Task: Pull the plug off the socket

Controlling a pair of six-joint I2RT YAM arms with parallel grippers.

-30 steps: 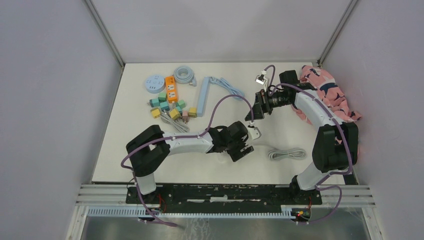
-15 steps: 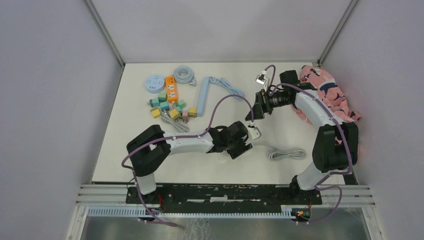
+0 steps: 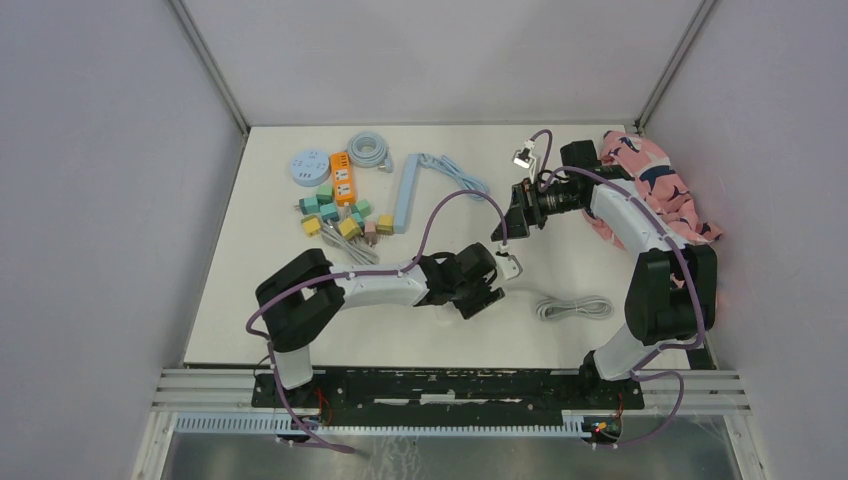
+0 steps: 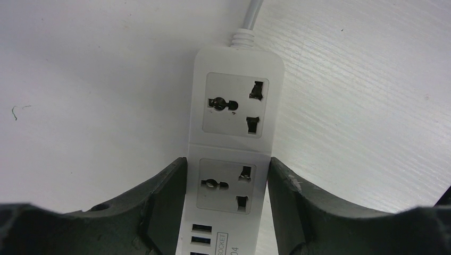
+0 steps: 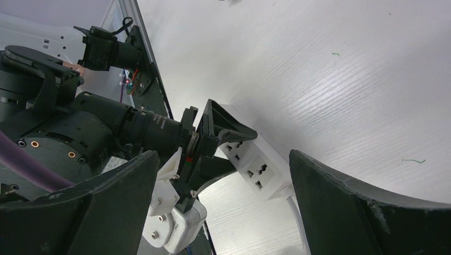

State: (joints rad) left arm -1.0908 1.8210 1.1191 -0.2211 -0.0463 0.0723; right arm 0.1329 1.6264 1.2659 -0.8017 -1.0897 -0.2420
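Plainly, the left wrist view shows what the top view hides: the left gripper (image 4: 227, 178) clamps the white strip (image 4: 230, 114) by its sides, near mid-table, two outlets facing up. The plug I cannot place. The right gripper (image 5: 223, 156) gapes wide just beyond. A cable coil (image 3: 573, 307) lies near the table's (image 3: 560, 255) front edge.

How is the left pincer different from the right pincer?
The left pincer squeezes the white power strip from both sides; the right pincer holds nothing. The left pincer's jaws sit narrow, the right pincer's stand wide apart. The left pincer is down at the table; the right pincer hangs above it. Both are dark and two-fingered.
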